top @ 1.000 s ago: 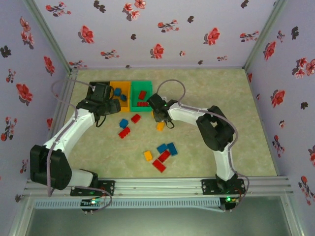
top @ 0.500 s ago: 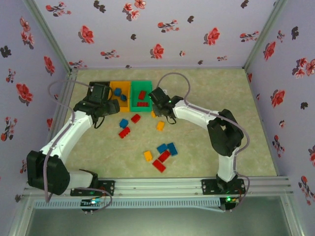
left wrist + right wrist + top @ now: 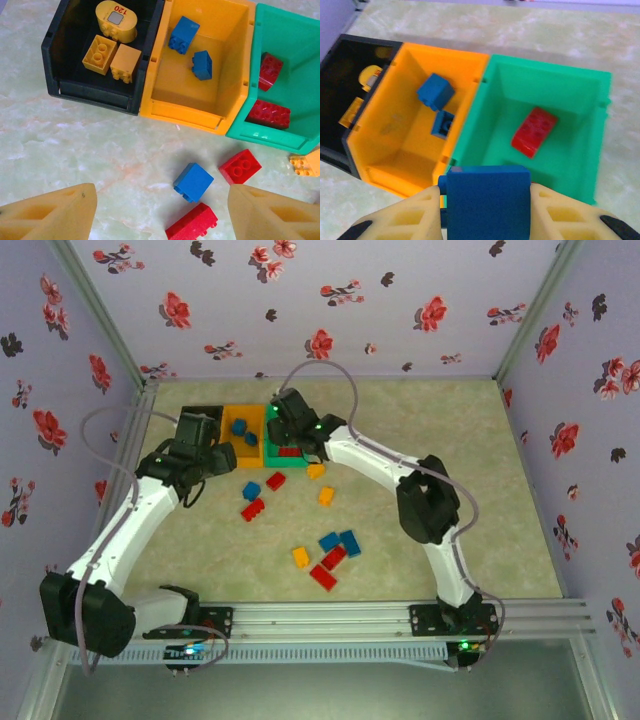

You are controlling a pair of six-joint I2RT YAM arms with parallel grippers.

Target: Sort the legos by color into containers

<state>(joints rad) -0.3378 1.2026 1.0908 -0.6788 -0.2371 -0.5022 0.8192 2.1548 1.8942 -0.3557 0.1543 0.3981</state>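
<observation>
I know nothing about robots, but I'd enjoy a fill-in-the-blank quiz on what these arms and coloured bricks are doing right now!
1. The brick clamped in the right gripper is coloured ____.
2. The orange-yellow bin holds ____ blue bricks.
3. The red bricks already sorted lie inside the ____ bin.
4. The jaws of the left gripper stand ____.

Missing words: blue; two; green; open.
</observation>
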